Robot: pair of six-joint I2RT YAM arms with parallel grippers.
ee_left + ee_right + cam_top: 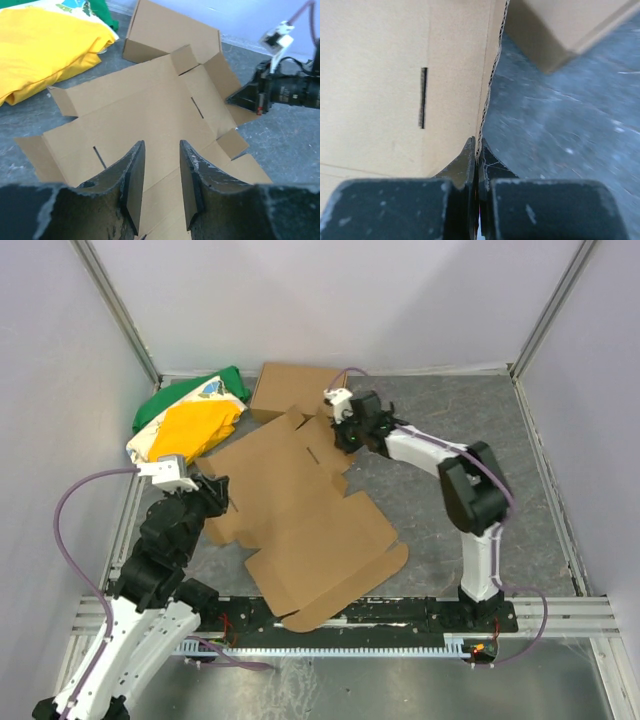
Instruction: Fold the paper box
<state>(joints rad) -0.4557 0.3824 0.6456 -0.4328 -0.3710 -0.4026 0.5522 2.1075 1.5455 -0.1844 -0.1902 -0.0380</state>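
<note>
The paper box [300, 510] is a brown die-cut cardboard sheet lying mostly flat in the middle of the table, with flaps and rounded tabs; it also shows in the left wrist view [150, 110]. My right gripper [343, 432] is shut on the upturned far-right side flap of the sheet, whose corrugated edge [487, 95] runs between the jaws [478, 142]. My left gripper [222, 492] is open and empty at the sheet's left edge, its jaws [161, 150] hovering over the panel. The right gripper also shows in the left wrist view [235, 98].
A ready-made brown cardboard box [290, 388] stands at the back, just behind the sheet. A green, yellow and white bag [190, 420] lies at the back left. Grey table [450, 560] runs right of the sheet. White walls enclose the table.
</note>
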